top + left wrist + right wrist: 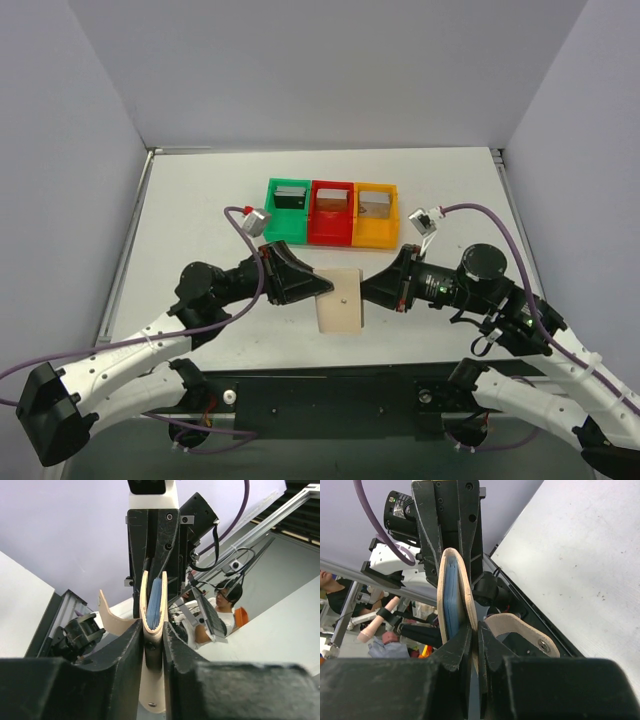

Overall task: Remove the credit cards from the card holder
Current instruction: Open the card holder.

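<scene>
Two arms meet over the table [200,210], and between them they share the tan holder [340,302], which appears to be held clear of the surface in front of a green bin [285,233], a red bin [330,237] and an orange bin [376,238]. The left gripper [322,288] pinches one side of the holder, its jaws parted only by the holder's thickness. The right gripper [364,292] has its jaws pressed almost together on the opposite edge. The holder looks light and soft, with one flap curling away. It is best gripped by its tan border. Three cards [331,199], dark, brownish and grey, lie one to a bin. They are likely thin, stiff and slick, best taken by an exposed short edge. Whether the blue-grey pockets hold another cannot be told.
</scene>
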You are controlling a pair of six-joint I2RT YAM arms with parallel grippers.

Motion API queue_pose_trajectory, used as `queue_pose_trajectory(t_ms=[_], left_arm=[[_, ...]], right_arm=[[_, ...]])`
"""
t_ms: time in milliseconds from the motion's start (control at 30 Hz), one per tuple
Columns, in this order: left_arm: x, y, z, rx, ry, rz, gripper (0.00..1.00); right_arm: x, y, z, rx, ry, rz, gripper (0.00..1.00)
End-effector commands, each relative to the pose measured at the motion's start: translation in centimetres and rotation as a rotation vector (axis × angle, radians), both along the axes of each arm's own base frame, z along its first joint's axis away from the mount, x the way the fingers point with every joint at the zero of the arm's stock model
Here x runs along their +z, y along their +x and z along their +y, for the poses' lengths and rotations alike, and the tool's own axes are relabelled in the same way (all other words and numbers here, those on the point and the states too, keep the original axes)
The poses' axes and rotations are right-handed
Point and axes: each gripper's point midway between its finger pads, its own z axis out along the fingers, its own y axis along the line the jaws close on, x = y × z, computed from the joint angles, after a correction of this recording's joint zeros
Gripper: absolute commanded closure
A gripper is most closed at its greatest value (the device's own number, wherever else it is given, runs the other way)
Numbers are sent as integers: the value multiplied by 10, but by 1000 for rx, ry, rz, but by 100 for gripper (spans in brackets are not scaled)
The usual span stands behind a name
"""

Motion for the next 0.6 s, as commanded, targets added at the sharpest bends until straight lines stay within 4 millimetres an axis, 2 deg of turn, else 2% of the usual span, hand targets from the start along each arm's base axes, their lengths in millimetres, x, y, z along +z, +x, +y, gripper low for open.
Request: queue_pose_trajectory(t_ms=[0, 33, 67, 100, 133, 233, 400, 567], left_arm=[[22, -5, 4, 9, -51, -50, 58], [22, -6, 5, 14, -47, -55, 54], [18, -4, 5, 23, -30, -41, 48], [17, -4, 7, 29, -27, -47, 43], [16, -3, 7, 37, -17, -39, 30], [13, -3, 10, 47, -12, -38, 27], [8, -5, 8, 33, -3, -30, 26], [-4, -1, 6, 50, 51, -15, 26]], right_arm=[[11, -4, -2, 15, 7, -34, 100], [17, -3, -4, 4, 6, -49, 100], [10, -2, -8, -7, -34, -46, 100], [15, -2, -10, -13, -42, -53, 100], [9, -1, -14, -25, -80, -51, 100], [9, -1, -21, -41, -128, -51, 100], [14, 1, -24, -49, -147, -63, 100], [6, 15, -41, -163, -283, -66, 100]])
